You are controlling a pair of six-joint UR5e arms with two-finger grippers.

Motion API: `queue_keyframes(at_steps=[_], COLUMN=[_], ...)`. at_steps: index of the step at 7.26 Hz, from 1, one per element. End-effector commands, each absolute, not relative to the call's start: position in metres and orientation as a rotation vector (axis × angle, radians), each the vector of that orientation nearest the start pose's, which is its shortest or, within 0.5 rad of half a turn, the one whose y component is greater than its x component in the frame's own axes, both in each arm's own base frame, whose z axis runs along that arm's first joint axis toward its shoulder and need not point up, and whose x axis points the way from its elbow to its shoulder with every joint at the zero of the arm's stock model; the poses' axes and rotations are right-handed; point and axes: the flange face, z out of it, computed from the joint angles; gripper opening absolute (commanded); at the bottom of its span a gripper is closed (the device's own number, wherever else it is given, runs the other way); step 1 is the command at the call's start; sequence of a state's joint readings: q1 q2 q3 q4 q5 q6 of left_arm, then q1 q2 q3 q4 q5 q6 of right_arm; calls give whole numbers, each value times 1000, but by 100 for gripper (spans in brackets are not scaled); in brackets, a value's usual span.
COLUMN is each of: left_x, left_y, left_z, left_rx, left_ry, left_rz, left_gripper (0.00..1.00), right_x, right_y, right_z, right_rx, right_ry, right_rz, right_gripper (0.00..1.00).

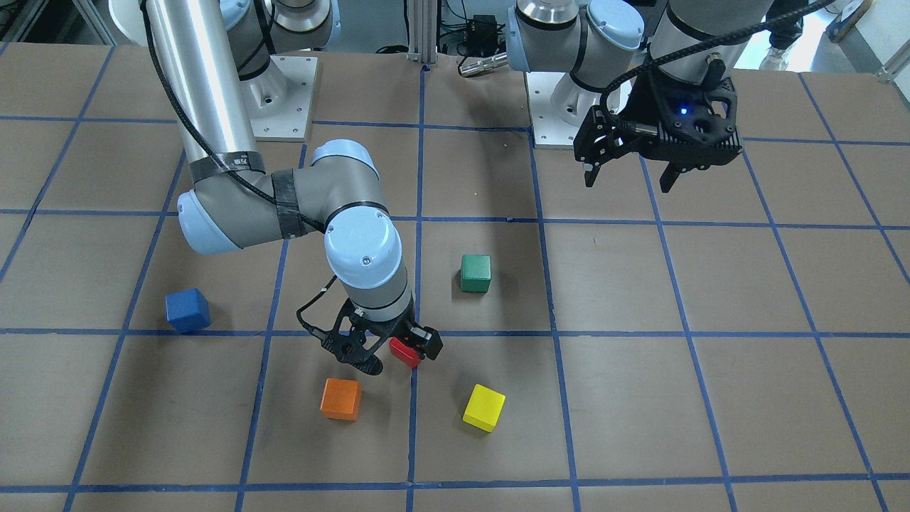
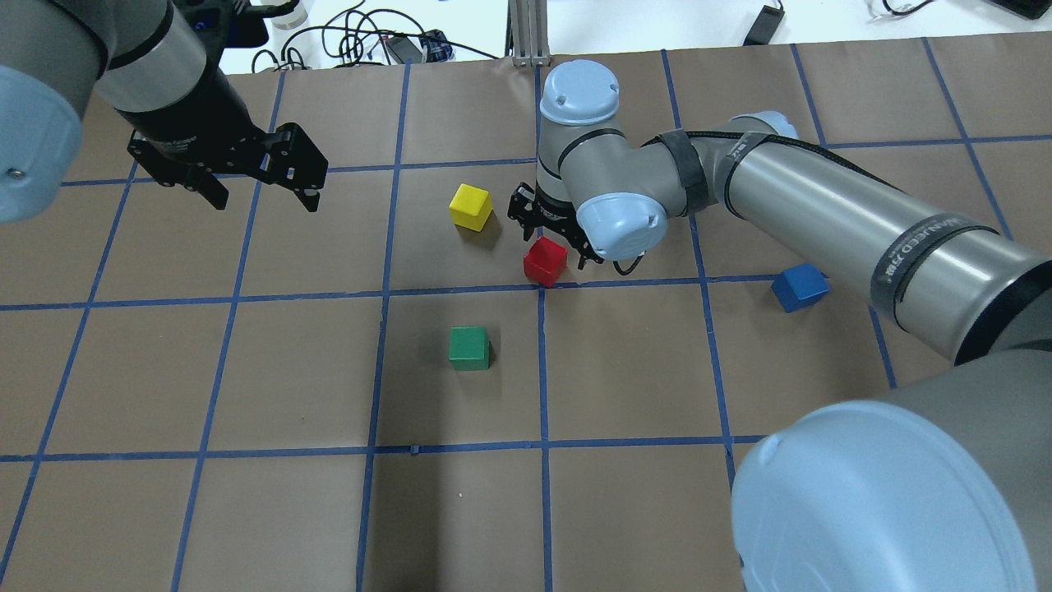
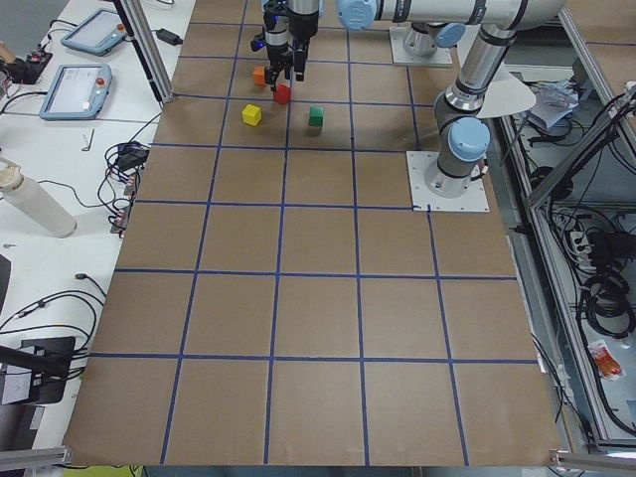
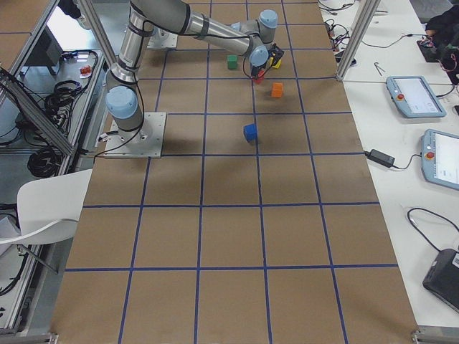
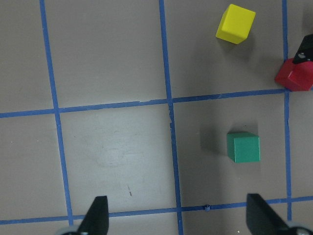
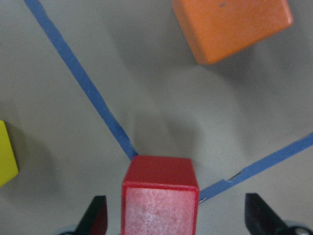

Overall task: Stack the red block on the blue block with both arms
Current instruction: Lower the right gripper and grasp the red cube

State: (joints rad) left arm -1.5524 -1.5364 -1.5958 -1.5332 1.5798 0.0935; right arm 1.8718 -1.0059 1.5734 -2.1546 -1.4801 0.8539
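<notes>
The red block [image 1: 404, 352] rests on the table by a blue tape crossing. It also shows in the overhead view [image 2: 545, 261] and the right wrist view [image 6: 159, 205]. My right gripper [image 1: 398, 355] is low around it and open, with the block between the fingers, nearer one finger and clear of the other. The blue block [image 1: 188, 310] sits alone on the table, off to my right arm's side, also seen overhead [image 2: 799, 287]. My left gripper [image 1: 629, 178] [image 2: 263, 193] hangs open and empty above the table, far from both blocks.
An orange cube [image 1: 340, 398] and a yellow cube [image 1: 484, 407] lie close to the red block on its far side. A green cube [image 1: 475, 273] sits nearer the robot's base. The brown table has a blue tape grid [image 2: 542, 370].
</notes>
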Motion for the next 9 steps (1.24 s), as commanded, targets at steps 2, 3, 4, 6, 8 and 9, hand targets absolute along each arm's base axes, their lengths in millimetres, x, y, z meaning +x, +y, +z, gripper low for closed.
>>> queue_keyframes(at_steps=[2,3,4,6,8,9], left_x=[-123,-123,-124,-124,-123,-124], left_y=[-484,-485,-485,-485,-486,-486], left_z=[496,496,496,496,495,495], left_rx=[120,120,120,120,120,120], left_ry=[3127,3127,3128,3128,3127,3128], left_rz=[-73,-73,-76,-74,-71,-71], left_gripper=[100,100,100,100,100,100], right_x=[336,338,338,338,341,342], right_y=[-587,-587,-587,-586,-585,-584], right_z=[201,196,195,195,195,200], right_rx=[818,824,816,827,831,830], right_ry=[2922,2903,2907,2903,2864,2861], right_rz=[107,136,139,143,189,190], right_gripper=[100,100,100,50,1,0])
